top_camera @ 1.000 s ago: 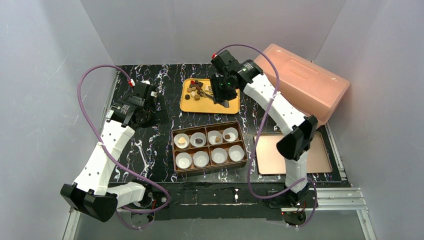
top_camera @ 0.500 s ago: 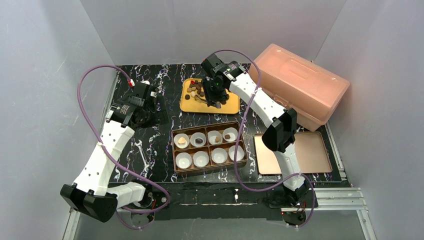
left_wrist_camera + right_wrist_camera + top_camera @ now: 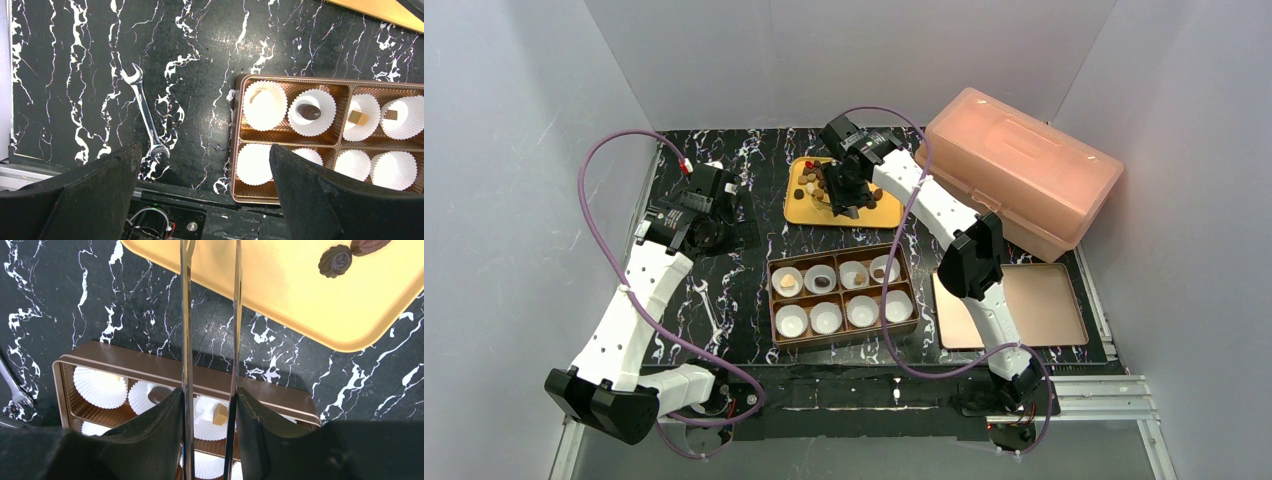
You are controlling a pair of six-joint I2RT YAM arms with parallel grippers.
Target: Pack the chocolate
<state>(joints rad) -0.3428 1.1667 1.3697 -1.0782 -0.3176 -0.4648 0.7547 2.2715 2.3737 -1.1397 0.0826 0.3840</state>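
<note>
left jaws released, spread wide, held above worktop (image 3: 65,75) near wrench (image 3: 146,112) and left end of brown box (image 3: 235,145). right jaws clenched on metal tweezers (image 3: 186,330), held over yellow tray (image 3: 280,295); tweezer tips cut off in wrist view. chocolate (image 3: 812,180) heaped on tray's far left part. four pieces seated singly in paper cups (image 3: 264,105) of box's far row.
</note>
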